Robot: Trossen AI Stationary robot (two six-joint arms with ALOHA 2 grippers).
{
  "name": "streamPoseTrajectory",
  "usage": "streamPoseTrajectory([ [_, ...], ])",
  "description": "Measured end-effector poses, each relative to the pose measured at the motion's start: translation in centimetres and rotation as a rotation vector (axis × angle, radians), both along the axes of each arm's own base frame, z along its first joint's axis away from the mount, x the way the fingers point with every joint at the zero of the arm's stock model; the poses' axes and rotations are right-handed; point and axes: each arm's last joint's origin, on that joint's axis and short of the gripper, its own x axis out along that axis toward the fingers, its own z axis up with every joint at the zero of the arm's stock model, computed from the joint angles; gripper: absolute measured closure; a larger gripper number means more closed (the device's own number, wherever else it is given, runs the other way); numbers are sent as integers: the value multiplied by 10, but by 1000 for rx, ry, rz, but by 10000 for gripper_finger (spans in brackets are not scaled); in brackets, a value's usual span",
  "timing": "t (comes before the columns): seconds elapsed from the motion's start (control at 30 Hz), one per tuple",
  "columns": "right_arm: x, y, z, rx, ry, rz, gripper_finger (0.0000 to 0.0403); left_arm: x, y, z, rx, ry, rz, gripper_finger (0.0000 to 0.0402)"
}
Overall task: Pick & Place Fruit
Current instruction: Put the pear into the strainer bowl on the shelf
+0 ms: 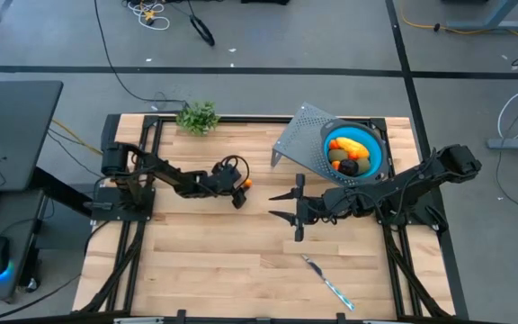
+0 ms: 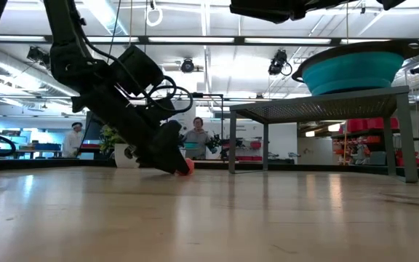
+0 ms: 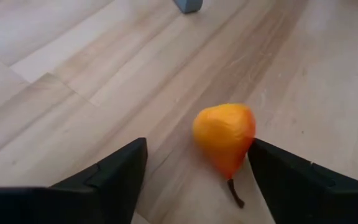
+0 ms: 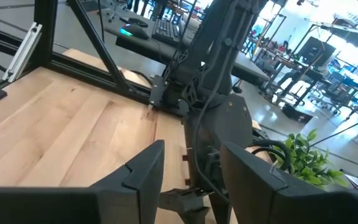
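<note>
A small orange pear-shaped fruit with a dark stem lies on the wooden table, left of centre. My left gripper is low over the table, slanting down, open, with one finger on either side of the fruit. The fruit sits much closer to one finger. Other fruit pieces, orange, yellow, green and dark, lie in a blue bowl on a grey perforated stand. My right gripper hovers open above the table's middle, holding nothing. My left gripper has one finger's inner side right beside the fruit's flank; I cannot tell whether they touch. The other finger stands well apart from it. The fruit rests on the table.
A leafy green plant in a white pot stands at the table's far edge. A slim knife with a blue handle lies near the front edge. The stand's legs rise at the far right. Bare wood lies between the arms and the front.
</note>
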Motion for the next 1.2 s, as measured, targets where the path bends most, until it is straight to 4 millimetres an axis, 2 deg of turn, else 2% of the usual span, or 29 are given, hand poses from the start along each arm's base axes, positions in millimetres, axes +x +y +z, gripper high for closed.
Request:
streamPoseTrajectory([
  [0.4,0,0,0,0,0,0,235,0,0,0,30,21,-41,252],
  [0.53,0,0,0,-1,3,0,235,-1,-3,8,-12,5,-104,298],
  [0.63,0,-1,-1,-6,5,-21,235,0,-5,22,-31,-57,-142,321],
  [0.87,-1,-1,-4,-27,45,-14,235,-1,-16,55,-57,-190,-244,327],
  [1.03,3,2,-11,-98,78,122,235,0,-31,84,-109,-362,-434,327],
  [1.2,10,3,-19,-172,68,105,225,1,-48,102,-232,-519,-580,328],
])
